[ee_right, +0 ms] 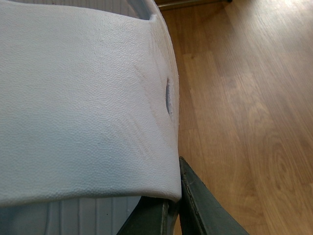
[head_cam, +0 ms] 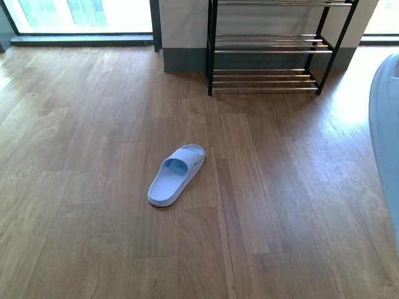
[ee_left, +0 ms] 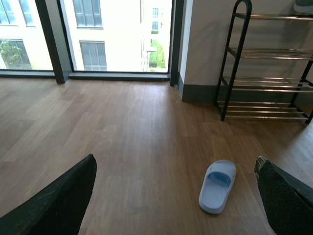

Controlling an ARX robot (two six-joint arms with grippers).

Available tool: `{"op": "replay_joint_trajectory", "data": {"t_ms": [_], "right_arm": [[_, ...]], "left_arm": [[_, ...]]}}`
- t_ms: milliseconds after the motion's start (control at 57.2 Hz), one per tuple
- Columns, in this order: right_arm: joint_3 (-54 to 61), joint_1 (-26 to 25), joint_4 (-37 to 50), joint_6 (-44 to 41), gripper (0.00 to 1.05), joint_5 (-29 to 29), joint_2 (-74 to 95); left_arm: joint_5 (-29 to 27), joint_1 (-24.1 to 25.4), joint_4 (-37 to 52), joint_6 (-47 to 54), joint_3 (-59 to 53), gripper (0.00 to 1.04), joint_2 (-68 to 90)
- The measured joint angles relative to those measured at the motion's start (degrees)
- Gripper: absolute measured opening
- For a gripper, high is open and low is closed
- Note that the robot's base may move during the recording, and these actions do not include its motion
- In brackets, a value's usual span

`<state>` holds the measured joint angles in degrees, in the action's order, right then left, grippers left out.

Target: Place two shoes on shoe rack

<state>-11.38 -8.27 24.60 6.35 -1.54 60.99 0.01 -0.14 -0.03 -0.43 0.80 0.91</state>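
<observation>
Right wrist view: right gripper point(ee_right: 172, 198) clamped on the strap edge of a pale blue-white foam slide point(ee_right: 83, 107), which fills most of the frame above the brown wood-plank floor point(ee_right: 244, 122). Left gripper point(ee_left: 174, 164) has its fingers spread wide, nothing between them. Second pale foam slide point(head_cam: 176, 175) lies sole-down on the floor, mid-room. Farther off, black-framed chrome-rod shoe rack point(head_cam: 271, 47) stands against the wall.
</observation>
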Motion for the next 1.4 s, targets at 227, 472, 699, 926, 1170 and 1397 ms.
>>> {"op": "replay_joint_trajectory", "data": {"t_ms": [227,472,699,926,1170,1397], "right_arm": [[0.0,0.0,0.0,0.0,0.01,0.0,0.0],[0.0,0.0,0.0,0.1,0.01,0.0,0.0],[0.0,0.0,0.0,0.1,0.01,0.0,0.0],[0.0,0.0,0.0,0.1,0.01,-0.1,0.0],[0.0,0.0,0.0,0.1,0.01,-0.1,0.0],[0.0,0.0,0.0,0.1,0.01,-0.1,0.0]], "left_arm": [[0.0,0.0,0.0,0.0,0.0,0.95,0.0],[0.0,0.0,0.0,0.0,0.0,0.95,0.0],[0.0,0.0,0.0,0.0,0.0,0.95,0.0],[0.0,0.0,0.0,0.0,0.0,0.95,0.0],[0.0,0.0,0.0,0.0,0.0,0.95,0.0],[0.0,0.0,0.0,0.0,0.0,0.95,0.0]]}}
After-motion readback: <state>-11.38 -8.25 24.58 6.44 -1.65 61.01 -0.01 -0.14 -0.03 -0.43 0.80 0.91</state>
